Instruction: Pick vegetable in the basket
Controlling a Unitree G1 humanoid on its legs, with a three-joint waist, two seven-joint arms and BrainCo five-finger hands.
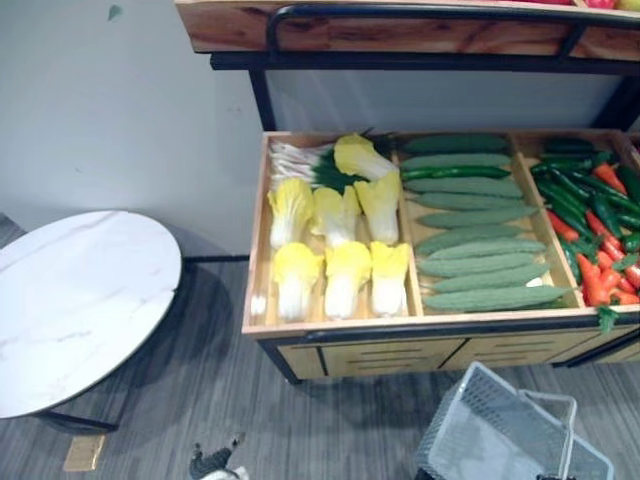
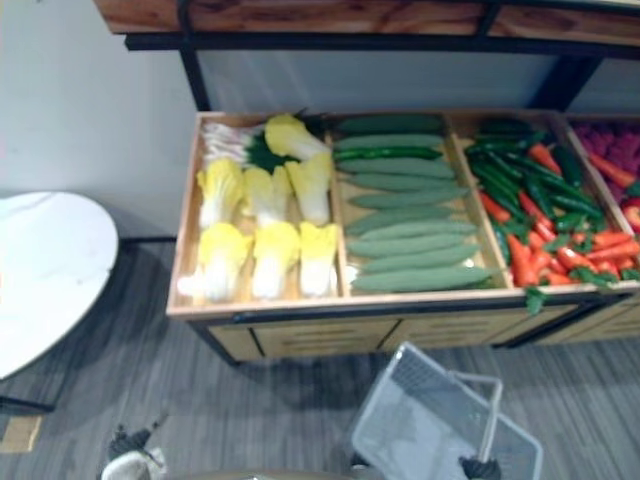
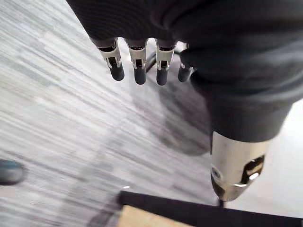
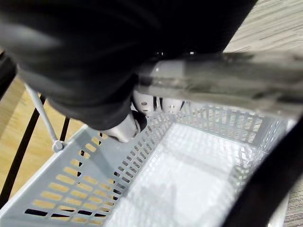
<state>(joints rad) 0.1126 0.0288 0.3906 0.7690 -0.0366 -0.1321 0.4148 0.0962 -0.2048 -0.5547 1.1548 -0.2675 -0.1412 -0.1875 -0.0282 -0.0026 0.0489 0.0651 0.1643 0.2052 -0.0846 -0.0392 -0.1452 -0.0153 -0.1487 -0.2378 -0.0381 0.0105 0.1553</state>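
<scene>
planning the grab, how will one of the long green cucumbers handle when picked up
The cucumbers look long and round, so one would probably roll if nudged. They lie packed side by side, so lifting one may shift its neighbours. The bumpy skin likely gives some grip.

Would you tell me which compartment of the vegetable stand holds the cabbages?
The leftmost compartment: yellow-topped cabbages lie in it, while its neighbour holds long green gourds and the next one red and green vegetables.
</scene>
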